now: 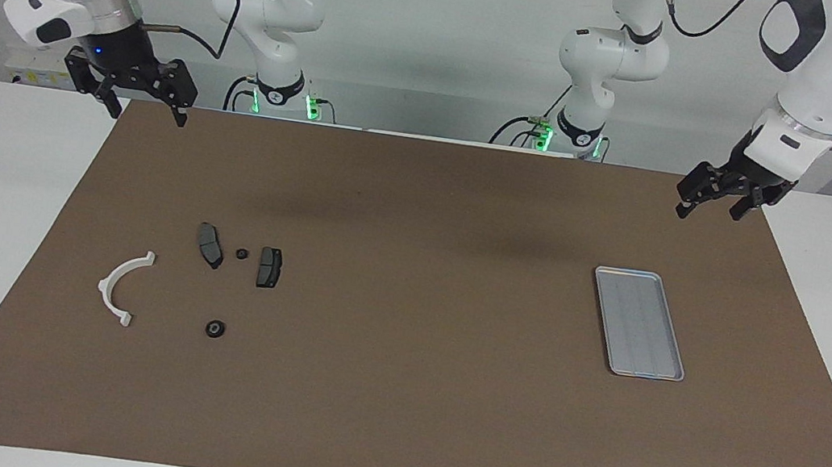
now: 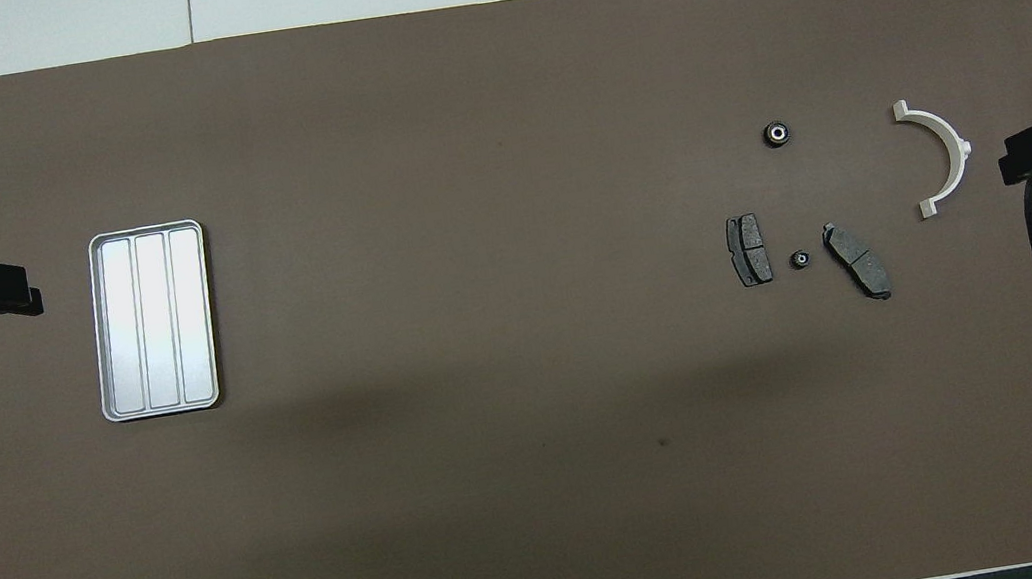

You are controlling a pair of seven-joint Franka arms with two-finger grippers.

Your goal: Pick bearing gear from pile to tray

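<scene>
Facing view shows both open and idle, right gripper (image 1: 144,103) and left gripper (image 1: 720,201), tray (image 1: 639,323) empty, bearing gear (image 1: 214,328) farthest out in pile (image 1: 215,270): probably small, hard, rolls easily, best pinched across rim.
</scene>
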